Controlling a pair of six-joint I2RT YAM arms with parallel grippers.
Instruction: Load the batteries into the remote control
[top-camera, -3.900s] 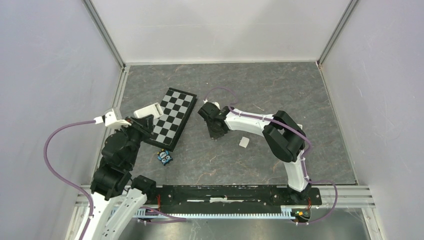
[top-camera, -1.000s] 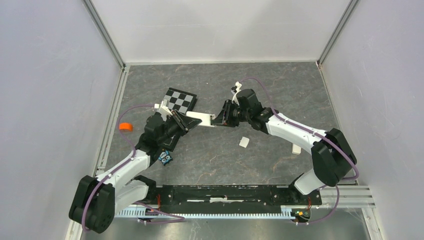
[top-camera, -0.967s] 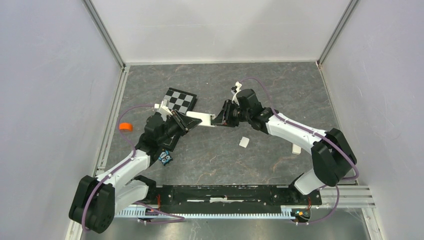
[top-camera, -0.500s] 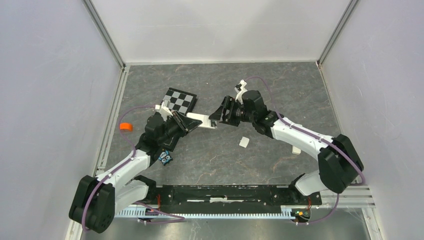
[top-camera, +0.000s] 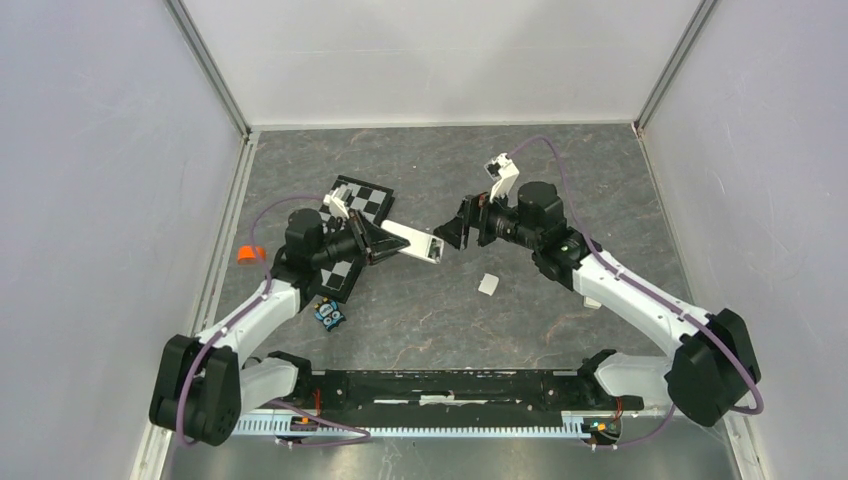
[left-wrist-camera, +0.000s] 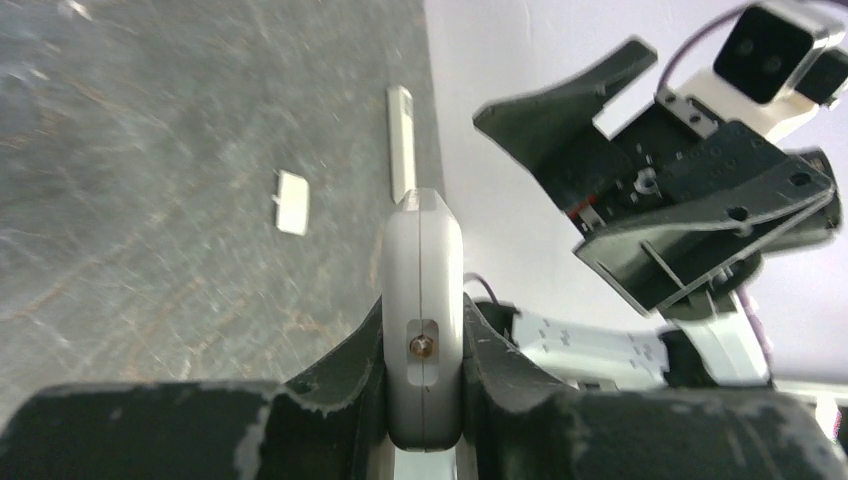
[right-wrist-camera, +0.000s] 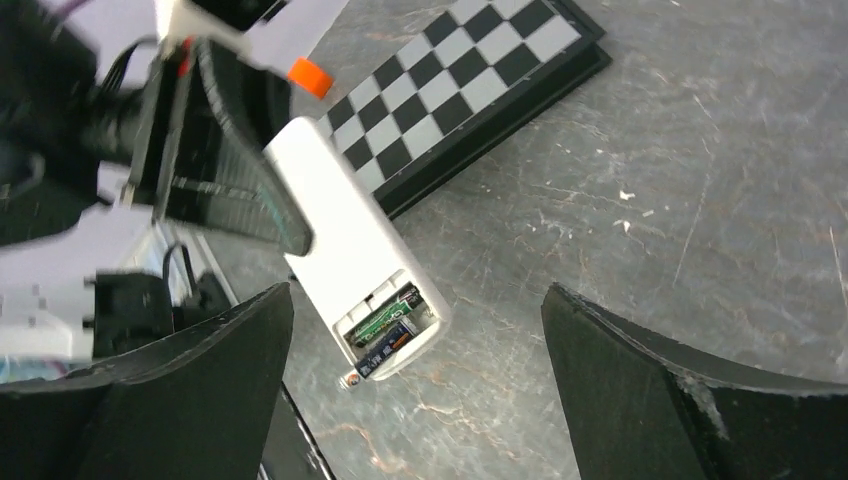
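My left gripper (top-camera: 372, 243) is clenched on the remote control (top-camera: 415, 240), centre-left in the top view. Its open bay faces my right gripper (top-camera: 452, 232), whose jaws stand wide and empty. The batteries (right-wrist-camera: 385, 322) lie in that bay, lower centre of the right wrist view. I'd hold the remote dead steady and press them squarely until flat.

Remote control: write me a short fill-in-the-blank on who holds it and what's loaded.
The left gripper is shut on the ___. The right gripper stands ___, apart from the remote. The batteries sit in the remote's ___.
Missing: remote; open; compartment.
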